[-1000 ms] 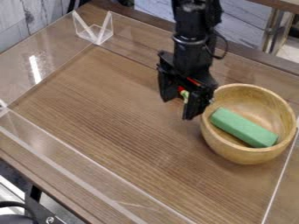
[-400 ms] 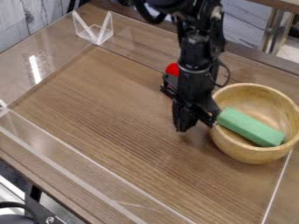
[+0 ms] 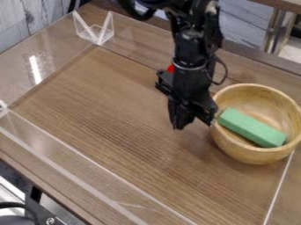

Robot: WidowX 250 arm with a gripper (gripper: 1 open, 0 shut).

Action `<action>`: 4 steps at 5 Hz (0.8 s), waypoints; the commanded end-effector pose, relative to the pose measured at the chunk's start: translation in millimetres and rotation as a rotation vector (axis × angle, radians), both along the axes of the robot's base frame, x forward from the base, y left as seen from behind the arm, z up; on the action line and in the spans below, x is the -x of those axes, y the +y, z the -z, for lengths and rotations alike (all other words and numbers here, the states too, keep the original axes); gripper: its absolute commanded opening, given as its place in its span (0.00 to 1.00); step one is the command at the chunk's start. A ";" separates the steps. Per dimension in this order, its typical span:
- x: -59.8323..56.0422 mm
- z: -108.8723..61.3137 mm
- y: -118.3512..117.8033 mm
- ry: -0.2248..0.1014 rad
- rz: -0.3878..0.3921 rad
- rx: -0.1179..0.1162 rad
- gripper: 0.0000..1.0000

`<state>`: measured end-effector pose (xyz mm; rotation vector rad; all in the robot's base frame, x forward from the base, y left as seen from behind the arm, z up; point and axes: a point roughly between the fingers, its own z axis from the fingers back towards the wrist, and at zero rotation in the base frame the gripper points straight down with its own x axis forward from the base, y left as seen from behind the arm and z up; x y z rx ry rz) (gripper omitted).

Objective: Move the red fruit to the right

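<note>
1. Camera view showed the black robot arm reaching straight down, its hand (image 3: 181, 121) just left of the wooden bowl (image 3: 251, 146).
2. The hand's fingers were clenched together, their tips at or very near the tabletop (image 3: 106, 114); nothing could be made out between them.
3. A small patch of red, likely the red fruit (image 3: 174, 66), showed against the arm well above the bowl's rim and up-left of it; whether it was the fruit or part of the arm could not be told.
4. A green rectangular block (image 3: 249, 128) lay tilted inside the bowl.
5. A clear plastic stand (image 3: 93, 29) stood far up-left of the bowl.
</note>
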<state>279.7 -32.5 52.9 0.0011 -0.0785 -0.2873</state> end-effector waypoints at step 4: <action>16.1 -28.9 9.9 -0.085 -0.093 -0.014 0.00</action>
